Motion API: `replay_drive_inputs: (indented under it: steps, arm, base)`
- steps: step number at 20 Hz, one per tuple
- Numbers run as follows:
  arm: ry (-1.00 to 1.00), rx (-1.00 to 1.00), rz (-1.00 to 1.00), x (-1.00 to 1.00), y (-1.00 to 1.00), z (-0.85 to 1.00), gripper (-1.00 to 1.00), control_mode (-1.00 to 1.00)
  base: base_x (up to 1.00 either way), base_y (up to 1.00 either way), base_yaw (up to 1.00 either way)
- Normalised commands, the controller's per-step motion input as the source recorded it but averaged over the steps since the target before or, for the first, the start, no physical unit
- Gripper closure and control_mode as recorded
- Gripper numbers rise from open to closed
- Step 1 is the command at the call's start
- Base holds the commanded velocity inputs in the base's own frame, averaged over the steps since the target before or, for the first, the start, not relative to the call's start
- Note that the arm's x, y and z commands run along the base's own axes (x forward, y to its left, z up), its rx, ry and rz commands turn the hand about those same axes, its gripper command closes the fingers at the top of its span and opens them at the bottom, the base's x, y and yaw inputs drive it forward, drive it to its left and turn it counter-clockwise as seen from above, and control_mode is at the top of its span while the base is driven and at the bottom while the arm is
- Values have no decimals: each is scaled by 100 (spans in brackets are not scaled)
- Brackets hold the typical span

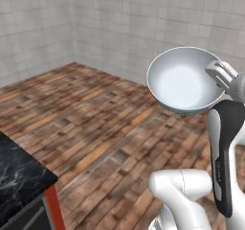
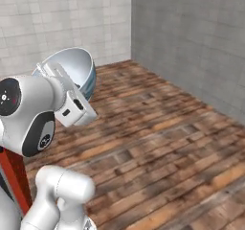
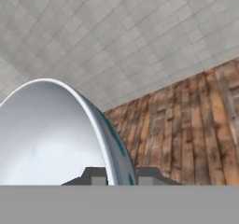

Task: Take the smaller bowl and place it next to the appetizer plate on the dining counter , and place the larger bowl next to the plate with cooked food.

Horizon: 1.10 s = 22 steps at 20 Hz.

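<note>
The larger bowl [image 1: 185,80], white inside with a blue pattern on its outer wall, hangs in mid-air, tipped on its side so that its pale hollow faces out over the floor. The gripper [image 3: 120,177] is pinched on its rim: in the hand view one fingertip sits against the inside of the wall and the other against the outside, with the blue-patterned edge running up between them. From the right base view the bowl [image 2: 72,71] sits just beyond the wrist, held high above the wooden floor [image 2: 158,143] with tiled walls [image 1: 119,23] behind it. A corner of the dining counter [image 1: 21,181], black marble over a red side, shows at the lower left of the left base view, well apart from the bowl. This looks like the carrying step for the bigger bowl: it is lifted and in transit, not yet set down. No plate can be seen from here, so the next move calls for bringing the bowl round to the counter, finding the plate with the tan and red food, levelling the bowl so it lands on its foot, lowering it beside that plate, and only then letting go.
</note>
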Motion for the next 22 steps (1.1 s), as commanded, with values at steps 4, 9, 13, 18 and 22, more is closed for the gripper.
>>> replay_drive_inputs:
  steps: [4,9,13,18,22]
  arm:
    - [0,0,0,0,0,0,100,100]
    - [0,0,0,0,0,0,100,100]
    - [0,0,0,0,0,0,100,100]
    - [0,0,0,0,0,0,100,100]
    - [0,0,0,0,0,0,100,100]
  base:
    - [96,-33,51]
    - [100,-57,37]
    - [100,-59,34]
    - [100,-45,38]
    - [100,-29,45]
